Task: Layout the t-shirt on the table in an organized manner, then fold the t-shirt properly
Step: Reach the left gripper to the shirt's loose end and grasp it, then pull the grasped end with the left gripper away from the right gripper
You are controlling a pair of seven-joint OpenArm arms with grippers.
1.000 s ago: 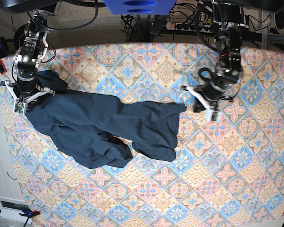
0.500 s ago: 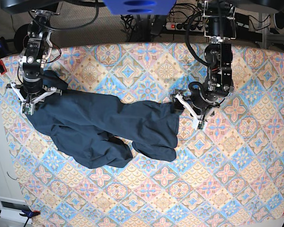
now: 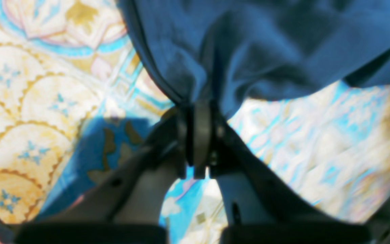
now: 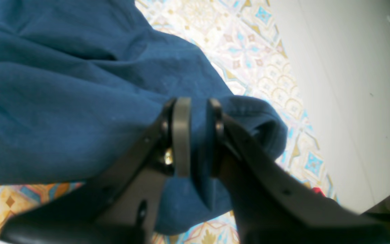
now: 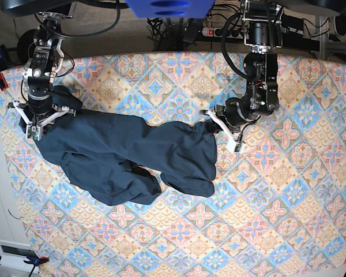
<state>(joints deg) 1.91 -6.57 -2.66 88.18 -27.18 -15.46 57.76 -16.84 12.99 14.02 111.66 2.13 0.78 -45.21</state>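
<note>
1. While bunched across surface (image 5: 265,196), t-shirt (image 5: 127,156) needs stretching flat.
2. Right tool (image 4: 195,139) clenched on far cloth edge; left tool (image 3: 198,135) pinching near edge.
3. Pull apart evenly, low, without slipping.

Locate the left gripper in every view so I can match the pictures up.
Base: the left gripper is right of centre, at the right end of the t-shirt.
Left wrist: bottom centre, the left gripper is shut on a bunched edge of the t-shirt.
Right wrist: not in it; only the right gripper shows, pinching cloth.
Shared landmark: the navy t-shirt on the table with its patterned cloth.
</note>
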